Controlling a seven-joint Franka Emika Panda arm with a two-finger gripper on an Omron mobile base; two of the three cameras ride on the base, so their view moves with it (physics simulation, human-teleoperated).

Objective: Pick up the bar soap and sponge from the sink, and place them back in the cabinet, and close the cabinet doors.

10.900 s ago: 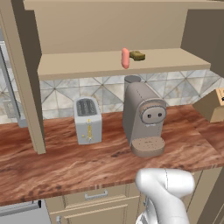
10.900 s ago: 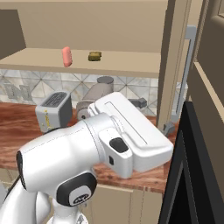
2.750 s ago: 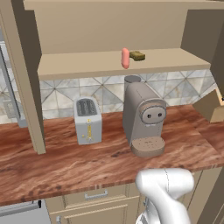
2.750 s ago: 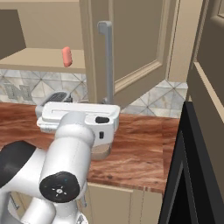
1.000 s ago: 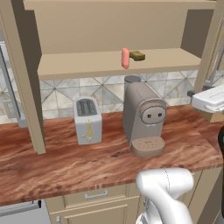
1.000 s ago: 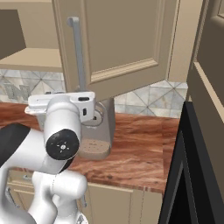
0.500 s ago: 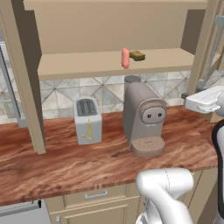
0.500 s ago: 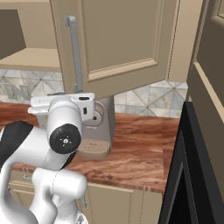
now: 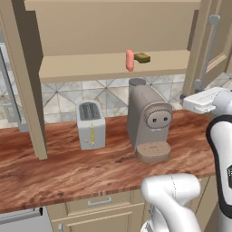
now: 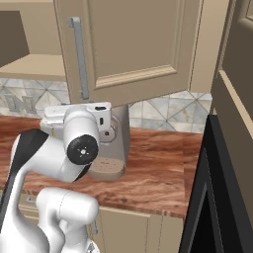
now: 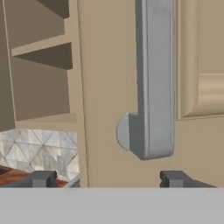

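**A:** Up on the cabinet [image 9: 113, 27] shelf, you've got the bar soap [image 9: 130, 60] standing on end with the sponge [image 9: 142, 57] just beside it, both above the coffee machine [image 9: 148, 122] and toaster [image 9: 91, 124] on the surface [image 9: 68, 167].

**B:** Yep, and your pincer [image 11: 107, 179] is spread wide, gripping nothing. Its tips sit either side of the silver handle [image 11: 155, 78], right below its lower end, close to the right cabinet door [image 10: 133, 44]. That door's swung partway across the opening; the left one [image 9: 25, 86] is open too.
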